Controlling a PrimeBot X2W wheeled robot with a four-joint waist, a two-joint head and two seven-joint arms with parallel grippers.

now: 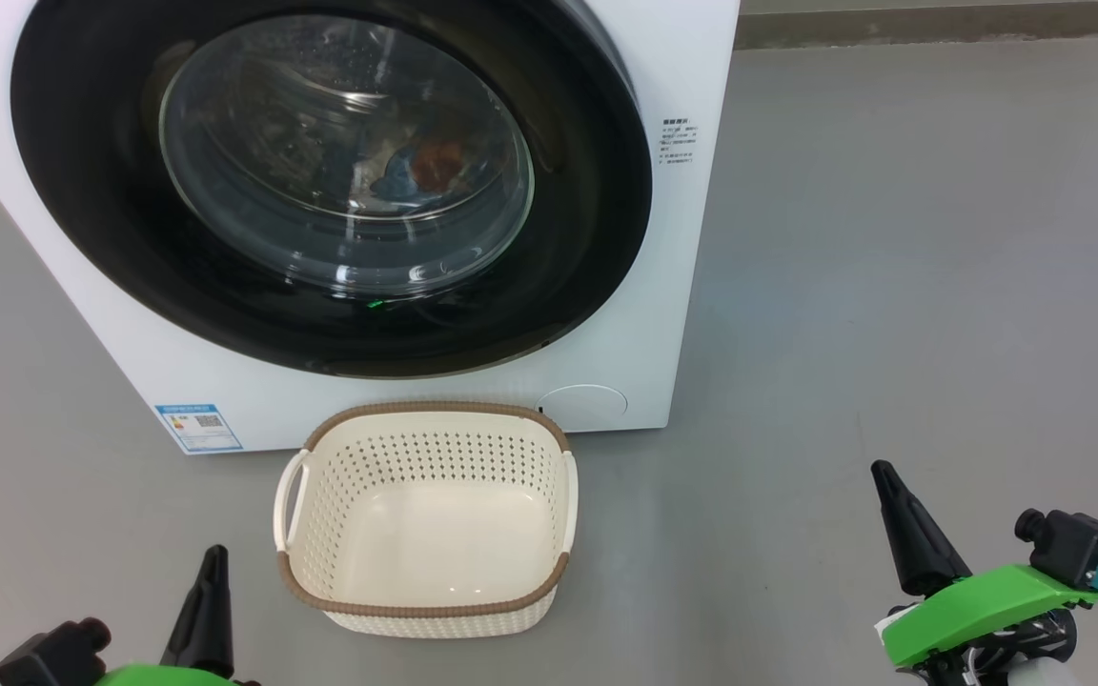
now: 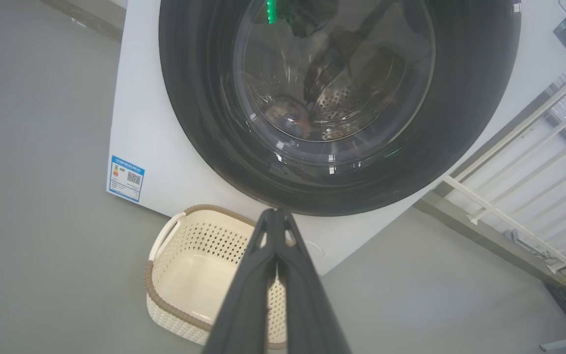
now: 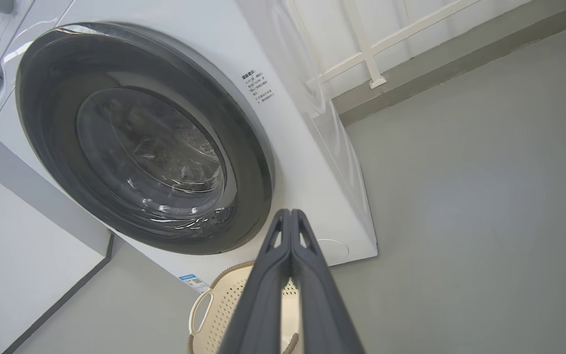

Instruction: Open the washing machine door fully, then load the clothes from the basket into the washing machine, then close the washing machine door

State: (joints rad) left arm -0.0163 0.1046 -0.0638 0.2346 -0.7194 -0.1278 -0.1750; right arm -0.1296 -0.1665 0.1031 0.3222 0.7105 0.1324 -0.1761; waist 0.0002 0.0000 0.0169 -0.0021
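Observation:
The white washing machine (image 1: 663, 286) (image 2: 145, 128) (image 3: 307, 162) stands ahead with its round black door (image 1: 111, 210) (image 2: 199, 123) (image 3: 52, 132) flat against its front. Through the glass window, blue and orange-brown clothes (image 1: 420, 170) (image 2: 290, 118) lie inside the drum. On the floor before the machine sits the cream basket (image 1: 427, 610) (image 2: 165, 305) (image 3: 214, 309), with nothing in it. My left gripper (image 1: 213, 557) (image 2: 274, 214) is shut and empty, low at the basket's left. Off to the basket's right, my right gripper (image 1: 883, 472) (image 3: 289, 214) is also shut and empty.
Grey floor (image 1: 892, 286) spreads to the right of the machine. A white railing (image 2: 523, 196) (image 3: 366, 54) runs along the wall beside it. A blue label (image 1: 198, 428) marks the machine's lower left corner.

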